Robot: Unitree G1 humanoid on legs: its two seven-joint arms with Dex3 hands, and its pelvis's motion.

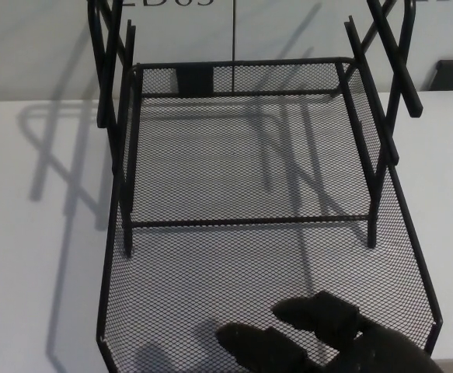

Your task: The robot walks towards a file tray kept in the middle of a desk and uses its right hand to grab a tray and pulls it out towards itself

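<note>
Standing on a white desk (pixel 32 233), black mesh tray (pixel 234 179).

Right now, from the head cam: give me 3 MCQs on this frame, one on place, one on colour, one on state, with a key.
1. Where does the right hand show?
A. bottom edge, over the near end of the pulled-out tray
B. top left, beside the frame
C. on the bare desk, left of the tray

2. What colour is the mesh tray?
A. white
B. black
C. red

3. What lies in the tray?
A. a stack of papers
B. a pen
C. nothing besides the hand's fingers

Key: 1 A, the dark hand enters at the lower right above the tray's near mesh. 2 B, wire and mesh are black against the white desk. 3 C, the mesh floor is bare all over.
</note>
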